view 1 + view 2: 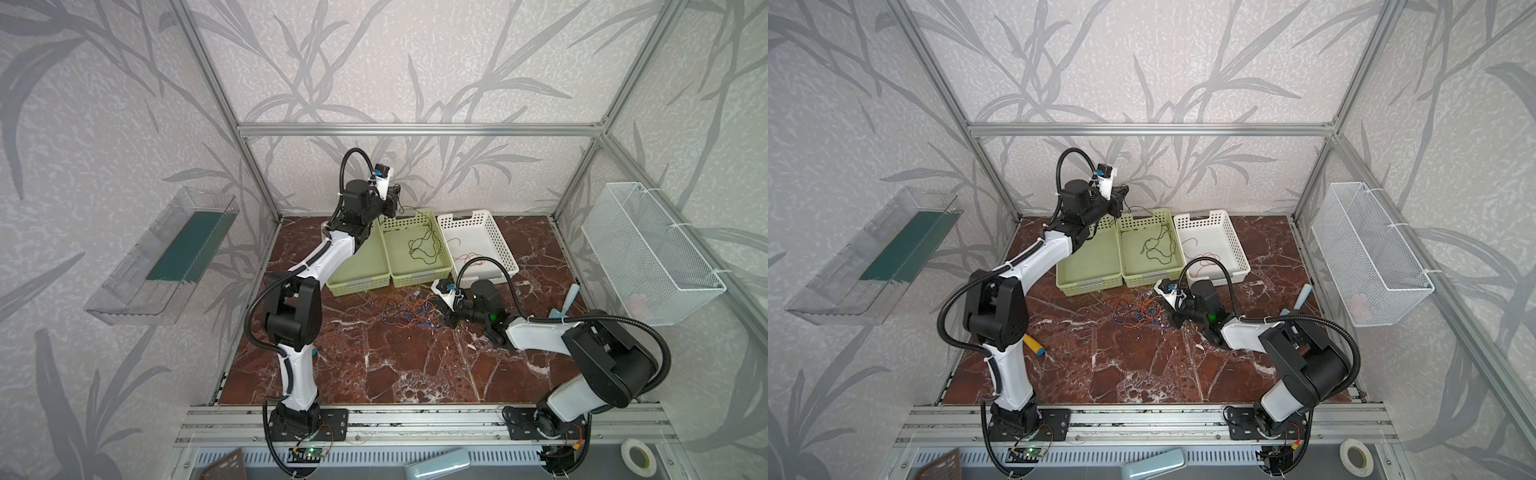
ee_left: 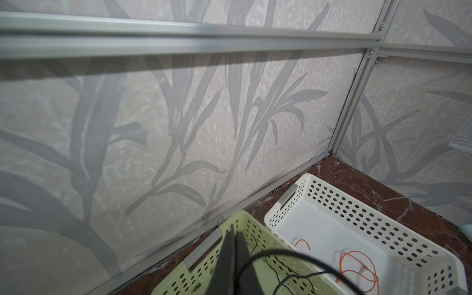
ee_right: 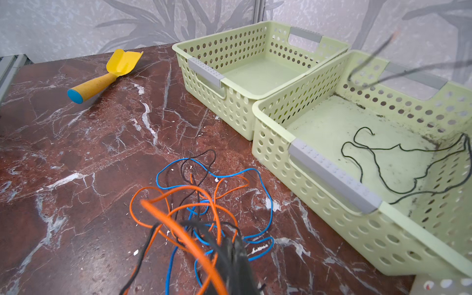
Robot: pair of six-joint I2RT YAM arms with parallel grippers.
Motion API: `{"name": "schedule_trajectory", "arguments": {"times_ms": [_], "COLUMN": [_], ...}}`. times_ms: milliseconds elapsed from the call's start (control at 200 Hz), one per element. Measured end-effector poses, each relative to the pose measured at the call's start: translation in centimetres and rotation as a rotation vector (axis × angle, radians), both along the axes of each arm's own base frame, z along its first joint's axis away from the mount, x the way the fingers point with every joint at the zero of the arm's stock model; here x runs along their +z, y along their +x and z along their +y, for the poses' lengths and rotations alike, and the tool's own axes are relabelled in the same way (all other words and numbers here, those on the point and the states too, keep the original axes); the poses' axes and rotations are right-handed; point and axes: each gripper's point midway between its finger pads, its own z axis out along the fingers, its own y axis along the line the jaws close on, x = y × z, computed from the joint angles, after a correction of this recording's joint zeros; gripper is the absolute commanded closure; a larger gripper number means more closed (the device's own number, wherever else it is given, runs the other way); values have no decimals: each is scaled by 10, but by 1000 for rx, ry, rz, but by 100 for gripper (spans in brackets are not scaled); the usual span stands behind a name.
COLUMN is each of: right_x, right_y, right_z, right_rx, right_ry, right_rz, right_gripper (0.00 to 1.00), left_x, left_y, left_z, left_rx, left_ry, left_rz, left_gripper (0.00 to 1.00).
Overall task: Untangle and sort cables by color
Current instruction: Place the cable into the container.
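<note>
Left fingers [image 2: 227, 260]: pressed together on a dark strand [image 2: 281, 251], held high over the far end of the middle basket [image 1: 399, 253].
Right fingers [image 3: 235, 258]: pressed together low in the tangle [image 3: 204, 194], just in front of the middle basket. Orange and dark strands run up off the counter [image 1: 415, 365] to them. Which one they pinch cannot be told.
Tangle: blue, orange and dark cables looped over one another on the counter, near the middle basket's front wall but apart from it.
Middle basket: green and perforated, with one dark cable [image 3: 383, 153] curled on its soiled floor.
Left basket [image 3: 255, 74]: green, hard against the middle basket's left side. The left arm covers part of it in both top views.
White basket [image 1: 498, 241]: just to the right of the middle basket, with orange cables [image 2: 357, 265] lying inside. The right arm's black hose [image 1: 486, 264] arcs across its near end in both top views.
Trowel [image 3: 109, 74]: yellow with a blue-capped handle, flat on the counter well left of the middle basket. The left arm hides most of it in a top view [image 1: 1033, 344].
Blue tool [image 1: 571, 297]: pale, on the counter well right of the middle basket, partly behind the right arm.
Walls: a clear tray [image 1: 166, 253] hangs on the left wall and a wire basket [image 1: 648, 257] on the right.
</note>
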Motion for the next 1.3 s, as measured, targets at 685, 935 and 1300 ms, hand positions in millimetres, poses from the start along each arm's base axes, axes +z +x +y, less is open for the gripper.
{"name": "schedule_trajectory", "arguments": {"times_ms": [685,935,1300], "right_x": [9,13,18], "right_y": [1,6,23], "right_z": [-6,-12,-19], "right_rx": [-54,-112,-229], "right_ry": [18,19,46], "right_rz": [0,29,106], "right_gripper": [96,95,94], "left_x": [-94,-63,-50], "left_y": [7,-36,-149], "left_z": [-53,-21,0], "left_rx": [-54,-2,-53], "left_ry": [109,178,31], "left_rz": [159,112,133], "left_gripper": [1,27,53]}}
